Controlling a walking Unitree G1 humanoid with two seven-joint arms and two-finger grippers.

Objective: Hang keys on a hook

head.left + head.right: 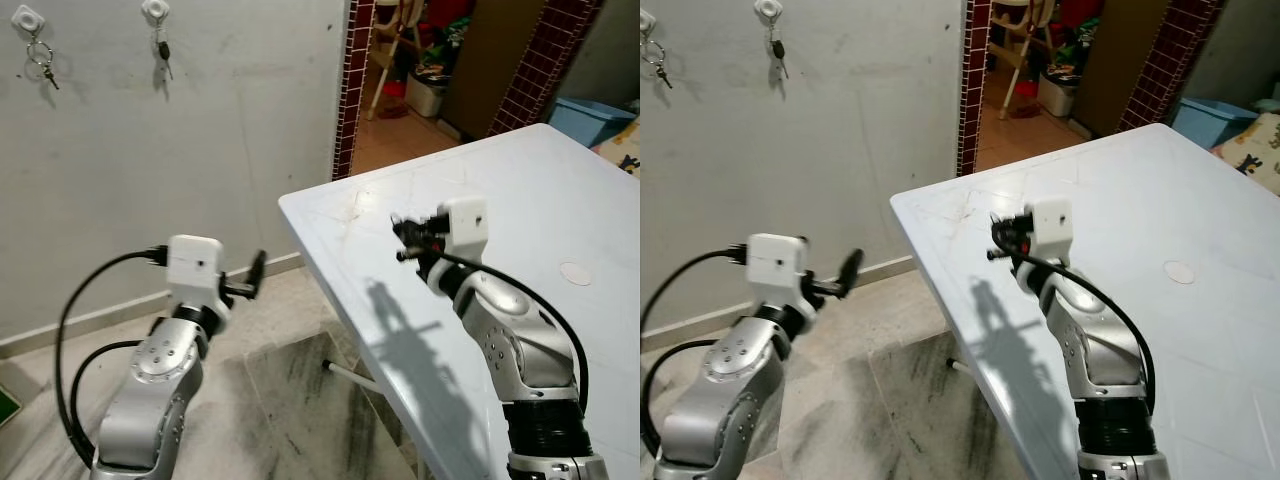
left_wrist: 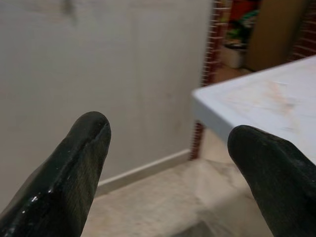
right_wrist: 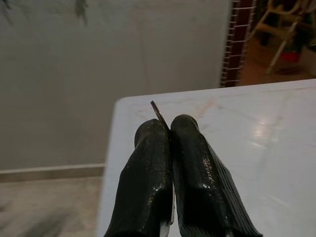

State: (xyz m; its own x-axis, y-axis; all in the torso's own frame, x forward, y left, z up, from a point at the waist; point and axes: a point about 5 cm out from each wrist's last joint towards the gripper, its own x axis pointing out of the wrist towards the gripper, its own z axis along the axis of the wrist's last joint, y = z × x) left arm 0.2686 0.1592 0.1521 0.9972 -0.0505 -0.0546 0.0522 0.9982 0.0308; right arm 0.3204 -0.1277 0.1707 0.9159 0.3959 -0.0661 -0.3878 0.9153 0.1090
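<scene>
Right wrist view: key ring pinched between right end effector fingertips.

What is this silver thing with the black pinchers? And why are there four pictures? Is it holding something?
It is a robot with two silver arms. Two pictures come from cameras in its head, looking down at its arms. The other two come from little cameras on its wrists, looking along its black fingers.

The right hand is over a white table. Its fingers are squeezed together on a thin metal ring, probably a key ring; the keys themselves I cannot make out.

The left hand is held out over the floor, fingers apart, holding nothing.

On the grey wall are two white hooks, one and another, each already with keys hanging from it.
</scene>
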